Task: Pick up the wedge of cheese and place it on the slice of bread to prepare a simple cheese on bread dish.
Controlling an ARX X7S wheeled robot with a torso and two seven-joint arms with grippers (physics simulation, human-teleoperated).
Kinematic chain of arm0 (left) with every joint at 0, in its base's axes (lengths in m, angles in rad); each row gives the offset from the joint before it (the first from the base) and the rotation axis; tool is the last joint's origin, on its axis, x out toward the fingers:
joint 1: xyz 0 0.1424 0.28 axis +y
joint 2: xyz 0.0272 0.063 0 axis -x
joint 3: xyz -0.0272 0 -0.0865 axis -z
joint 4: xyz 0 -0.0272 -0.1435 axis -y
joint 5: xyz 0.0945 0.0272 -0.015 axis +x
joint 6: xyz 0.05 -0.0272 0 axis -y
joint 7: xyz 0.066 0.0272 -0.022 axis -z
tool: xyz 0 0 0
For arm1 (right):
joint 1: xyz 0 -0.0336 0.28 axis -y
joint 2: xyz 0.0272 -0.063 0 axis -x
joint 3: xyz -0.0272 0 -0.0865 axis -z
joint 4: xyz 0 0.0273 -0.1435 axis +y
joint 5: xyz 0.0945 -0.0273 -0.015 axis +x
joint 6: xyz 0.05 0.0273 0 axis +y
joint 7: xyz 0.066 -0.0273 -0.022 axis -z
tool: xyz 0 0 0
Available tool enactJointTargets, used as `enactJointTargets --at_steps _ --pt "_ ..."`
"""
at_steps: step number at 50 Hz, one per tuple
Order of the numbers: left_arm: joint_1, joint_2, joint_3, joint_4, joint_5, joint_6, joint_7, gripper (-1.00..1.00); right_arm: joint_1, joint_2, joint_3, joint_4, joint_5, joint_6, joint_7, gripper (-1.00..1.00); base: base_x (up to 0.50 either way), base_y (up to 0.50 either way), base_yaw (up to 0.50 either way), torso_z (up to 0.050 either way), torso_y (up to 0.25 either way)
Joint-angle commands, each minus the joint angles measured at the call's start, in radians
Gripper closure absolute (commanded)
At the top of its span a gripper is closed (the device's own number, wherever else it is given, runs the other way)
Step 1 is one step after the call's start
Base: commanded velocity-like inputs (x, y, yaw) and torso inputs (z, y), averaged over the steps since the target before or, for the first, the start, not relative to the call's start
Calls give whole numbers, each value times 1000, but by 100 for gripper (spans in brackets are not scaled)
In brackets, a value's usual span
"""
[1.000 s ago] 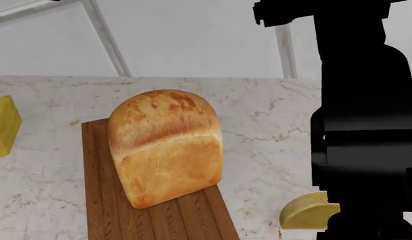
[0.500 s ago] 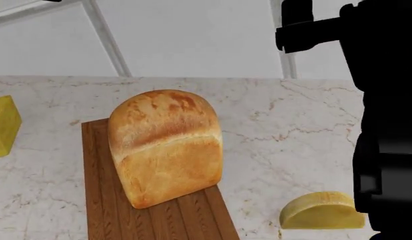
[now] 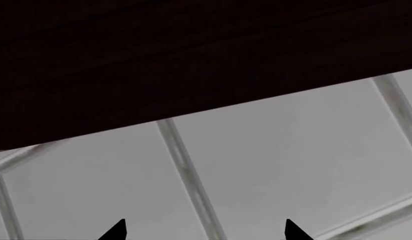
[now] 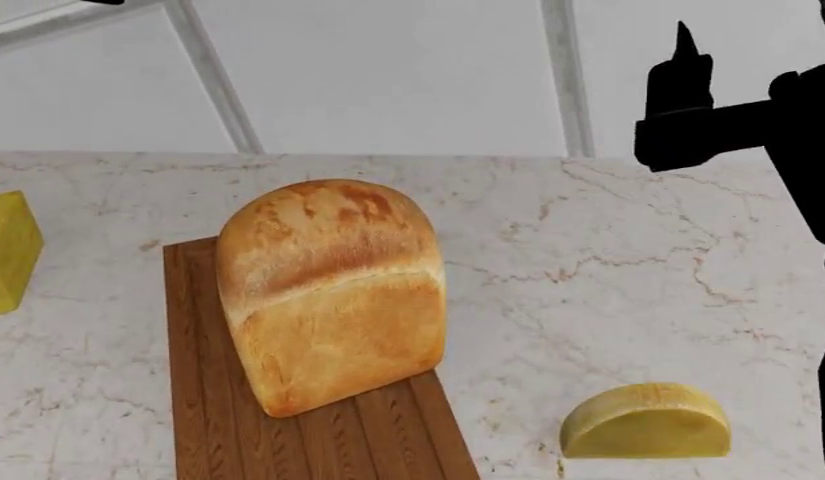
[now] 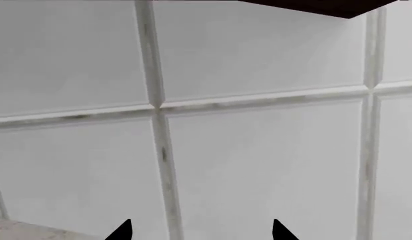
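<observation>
Resting on the marbled desk (image 4: 612,270) at the near right, the wedge of cheese (image 4: 646,422) lies on its flat cut side with the rounded rind up, touched by nothing. Well to its left, the slice of bread (image 4: 332,290) stands on a ribbed brown cutting board (image 4: 205,400), its domed, darker crust toward the far side; the board runs from the bread toward the near edge of the head view. A brighter yellow cheese block (image 4: 9,250) sits at the far left of the desk, partly cut off by the picture's edge and well apart from the board. The right arm (image 4: 812,200) shows as a black silhouette along the right side, raised above the desk, with the right gripper (image 4: 679,110) up at the far right against the grey panelled wall (image 4: 385,70), clear of the cheese and well above it. In the right wrist view two dark fingertips (image 5: 120,231) stand apart with bare wall between them, so the jaws are wide and hold nothing. The left wrist view likewise shows the left gripper (image 3: 204,231) with its two tips spread and only wall panels between them, under a broad dark shape that I cannot make out.
</observation>
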Motion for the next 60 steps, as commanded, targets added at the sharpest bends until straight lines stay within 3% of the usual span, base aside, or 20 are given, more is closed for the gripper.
enactJointTargets --at_steps 1,16,49,60 --pt "55 -3 -11 54 -14 -8 -7 -100 -39 53 17 -51 -10 86 10 -100 0 0 0 0 0" --pt "54 -7 -6 54 -23 -8 -14 -100 -39 54 16 -51 -7 86 12 -100 0 0 0 0 0" --pt "49 -17 11 44 -37 -12 -25 -100 -144 268 -19 -172 217 81 -397 -100 0 0 0 0 0" --pt "48 -20 15 44 -41 -15 -30 -100 -134 306 -50 -86 217 -42 -493 -100 0 0 0 0 0"
